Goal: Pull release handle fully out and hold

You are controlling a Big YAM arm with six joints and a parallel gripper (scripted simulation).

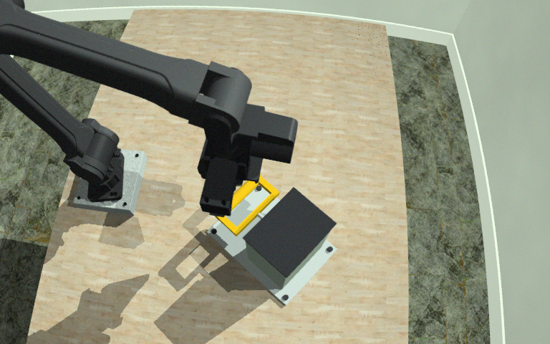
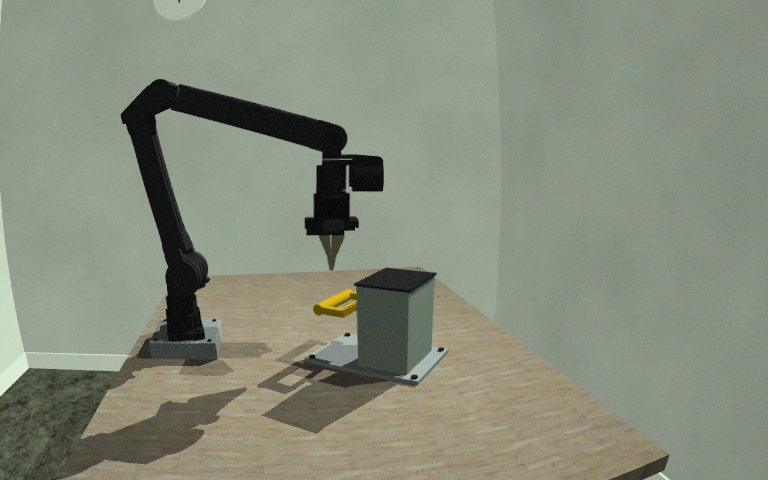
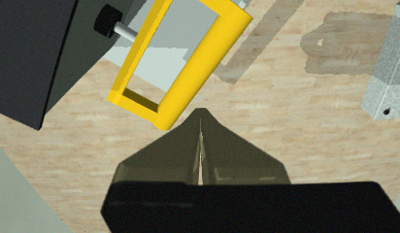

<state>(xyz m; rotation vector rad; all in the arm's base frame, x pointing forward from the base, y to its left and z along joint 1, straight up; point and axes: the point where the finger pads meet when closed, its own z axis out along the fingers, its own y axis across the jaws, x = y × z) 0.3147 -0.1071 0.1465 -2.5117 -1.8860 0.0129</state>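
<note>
The release handle (image 1: 241, 224) (image 2: 333, 306) (image 3: 197, 63) is a yellow rectangular loop. It sticks out sideways from a grey housing with a black top (image 1: 288, 230) (image 2: 394, 321) (image 3: 27, 53) on a thin rod (image 3: 125, 32). The housing stands on a bolted grey plate (image 1: 308, 276) (image 2: 430, 359). My gripper (image 2: 332, 261) (image 3: 200, 116) is shut and empty. It points down and hangs in the air well above the handle's outer bar, touching nothing. In the top view the wrist hides the fingertips and part of the handle.
The arm's grey base block (image 1: 131, 178) (image 2: 189, 344) (image 3: 388, 83) is bolted to the wooden table (image 1: 269, 84) (image 2: 495, 404). The table's edges drop to a dark stone floor (image 1: 440, 170). Walls stand close behind and to the right.
</note>
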